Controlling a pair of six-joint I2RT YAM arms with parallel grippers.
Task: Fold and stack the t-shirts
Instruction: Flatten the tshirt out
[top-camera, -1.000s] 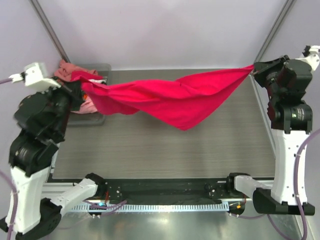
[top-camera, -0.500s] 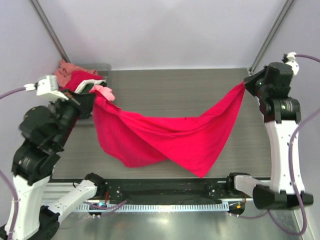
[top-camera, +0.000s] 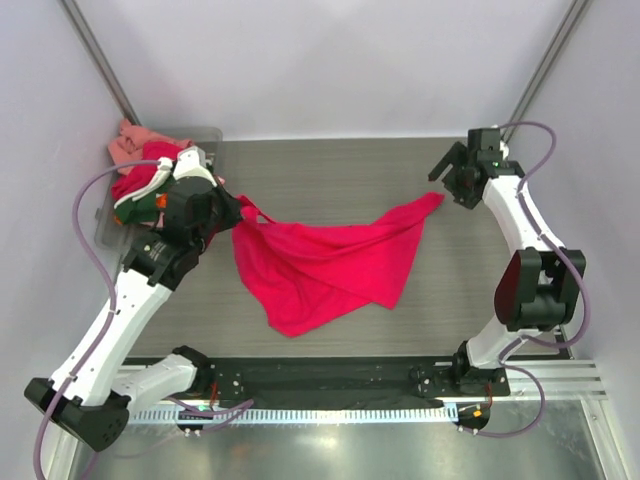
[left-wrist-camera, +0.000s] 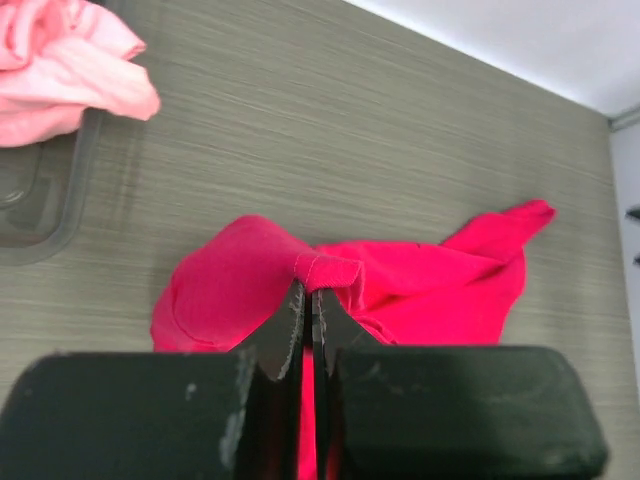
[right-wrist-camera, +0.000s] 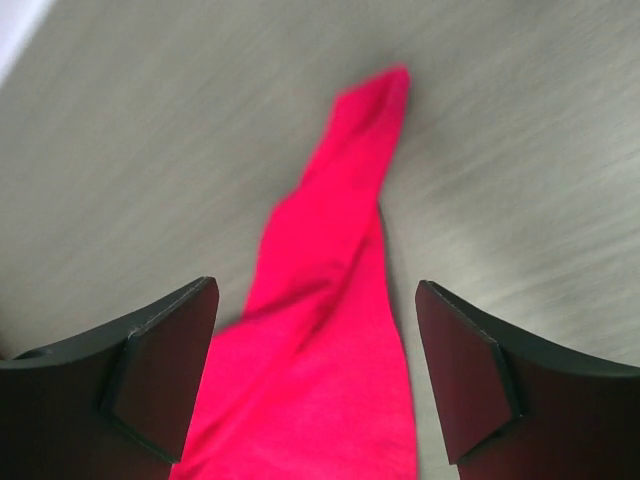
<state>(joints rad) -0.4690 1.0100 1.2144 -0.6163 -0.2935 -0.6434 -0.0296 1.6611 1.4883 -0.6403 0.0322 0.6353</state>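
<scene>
The grey wood-grain table (top-camera: 330, 170) carries everything. On its middle lies the crimson t-shirt (top-camera: 320, 265), rumpled and spread unevenly, its widest part toward the near left and one narrow tongue of cloth reaching toward the far right.

At the far left corner sits a clear plastic bin (top-camera: 208, 134) holding a heap of other t-shirts: a salmon pink one (top-camera: 128, 142) at the back, a red one (top-camera: 135, 182) in front of it and a dark green one (top-camera: 142, 206) under the left arm. The left wrist view shows a light pink one (left-wrist-camera: 70, 60) spilling over the bin's rim.

The left gripper (top-camera: 234, 212) sits just beside the bin, over the shirt's left end. Its jaws are pressed together on a small fold of the crimson hem, which bunches up above the fingertips (left-wrist-camera: 298, 310).

The right gripper (top-camera: 447, 187) hangs above the tip of the narrow tongue. Its jaws are spread wide with nothing between them; the right wrist view is motion-blurred, with the cloth lying flat on the table below the two pads (right-wrist-camera: 165, 370).
</scene>
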